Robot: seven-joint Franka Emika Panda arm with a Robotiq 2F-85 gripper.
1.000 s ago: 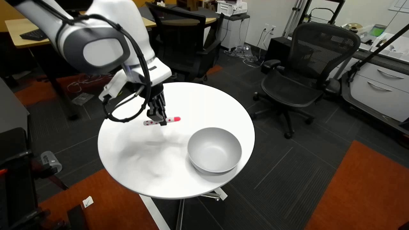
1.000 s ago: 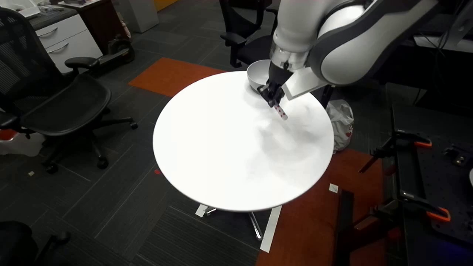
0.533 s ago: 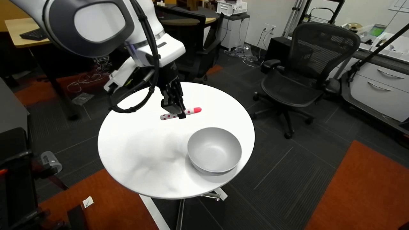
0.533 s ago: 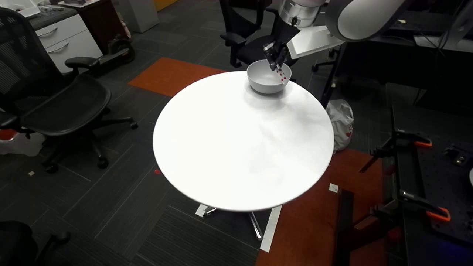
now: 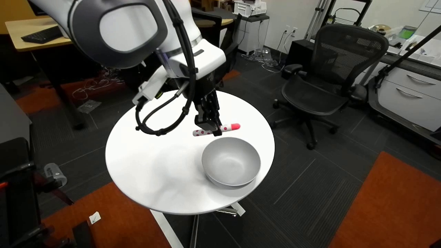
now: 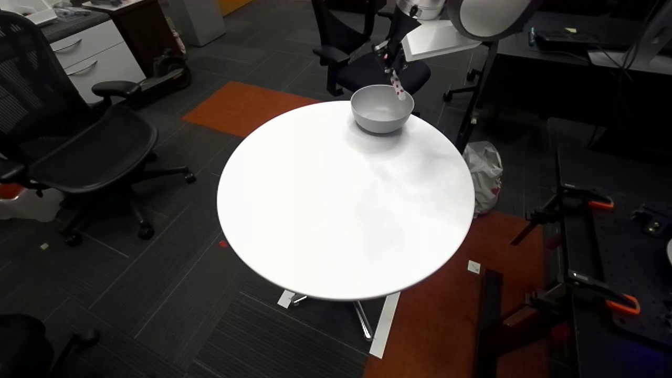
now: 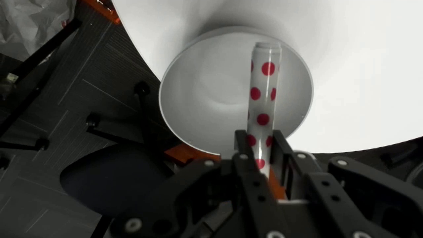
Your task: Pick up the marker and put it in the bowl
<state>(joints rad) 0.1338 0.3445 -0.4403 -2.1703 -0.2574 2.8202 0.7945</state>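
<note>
A robot arm (image 5: 129, 27) holds a spotted marker (image 7: 264, 92) aloft above a round white desk (image 6: 315, 199), near a grey bowl (image 5: 231, 165) that stands upright close to the desk's edge in both exterior views. The tool (image 7: 259, 135) stands narrow on the marker, its black fingers (image 7: 240, 143) gripping the white barrel from either side.

Dotted in red, the marker juts out on both sides of the grip; in an exterior view it lies nearly level, its red end (image 5: 235, 126) to the right and slightly higher. In an exterior view the opposite, pale end (image 6: 399, 90) slants downward in front of the bowl's inner wall, and the wrist view likewise sets it against the bowl's interior. How far above the rim it hangs, and whether it is squarely over the opening, is hard to judge from these angles.

A black mesh office chair (image 5: 320, 94) stands well apart from the desk on dark carpet (image 5: 303, 213). In the background, a keyboard (image 5: 41, 35) lies on a light wood worktop (image 5: 20, 27), while a pale plastic bag (image 6: 483, 173) shows just beyond the desk's edge.
</note>
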